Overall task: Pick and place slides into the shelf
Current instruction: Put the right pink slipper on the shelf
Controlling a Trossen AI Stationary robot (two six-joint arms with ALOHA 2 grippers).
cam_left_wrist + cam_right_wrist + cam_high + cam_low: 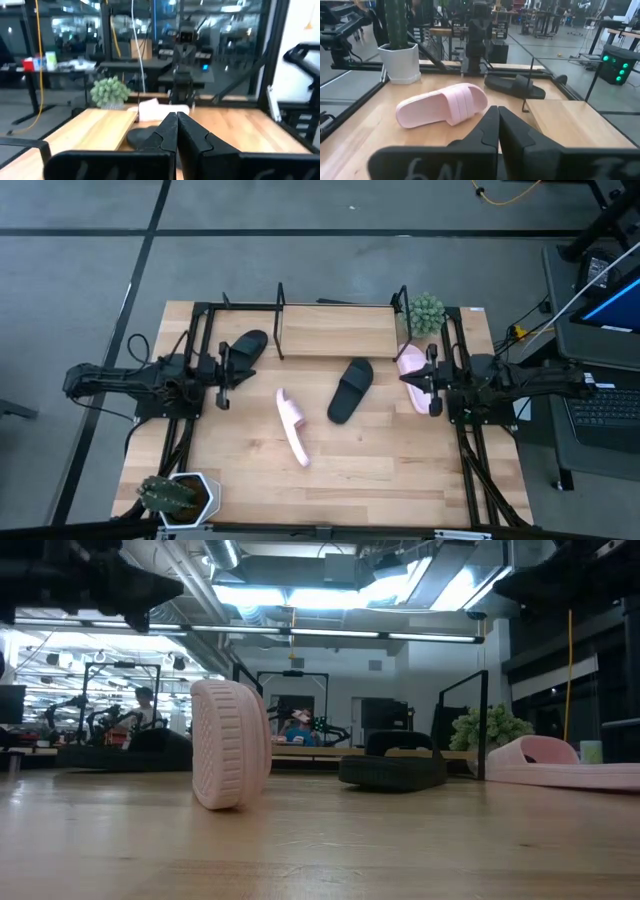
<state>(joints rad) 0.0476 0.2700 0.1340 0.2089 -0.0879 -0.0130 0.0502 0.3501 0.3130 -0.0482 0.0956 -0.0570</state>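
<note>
The shelf [335, 330] stands at the table's far edge, its light board bare. One black slide [245, 345] lies beside the shelf's left end frame. Another black slide [352, 388] lies flat mid-table. A pale pink slide [292, 425] rests on its side edge, its sole turned to the left. The second pink slide [412, 365] lies flat at the right. My left gripper [222, 375] is shut near the left black slide. My right gripper [432, 385] is shut beside the right pink slide. Both hover off the table.
A potted cactus [178, 495] sits at the near left corner and a small green plant [425, 312] at the shelf's right end. Black arm frames run along both table sides. Bare wood lies along the near edge. People show in the room beyond.
</note>
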